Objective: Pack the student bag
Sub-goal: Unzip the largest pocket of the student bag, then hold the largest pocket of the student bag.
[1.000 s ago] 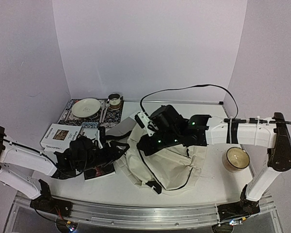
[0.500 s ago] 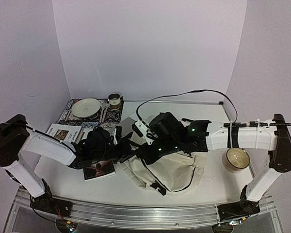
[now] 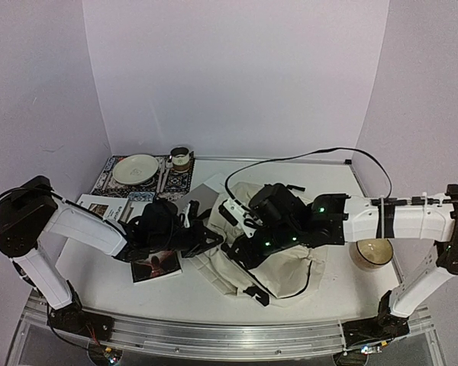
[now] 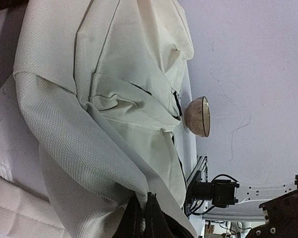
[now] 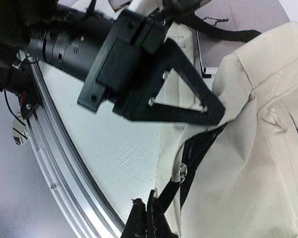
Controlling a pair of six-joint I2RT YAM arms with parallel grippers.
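The student bag (image 3: 286,263), a cream fabric backpack with black straps, lies crumpled in the middle of the table. My left gripper (image 3: 215,242) reaches in from the left and is shut on the bag's cream fabric edge (image 4: 139,198); in its own wrist view the gripper (image 4: 144,220) pinches the cloth between dark fingers. The right wrist view shows that same left gripper (image 5: 219,110) clamped on the bag's rim beside the black zipper (image 5: 198,146). My right gripper (image 5: 149,218) is shut on the black zipper pull strap (image 5: 168,192), hanging over the bag (image 3: 240,252).
A dark-covered book (image 3: 156,265) and a white book (image 3: 98,210) lie left of the bag. A patterned placemat with a plate (image 3: 136,168) and a cup (image 3: 181,158) sit at back left. A bowl (image 3: 372,249) stands right of the bag. The table's metal rail (image 5: 54,163) runs along the near edge.
My left arm moved a little right at the bag and shut on its edge. My right arm shifted right and nearer, still holding the zipper pull; the bag bunched up.
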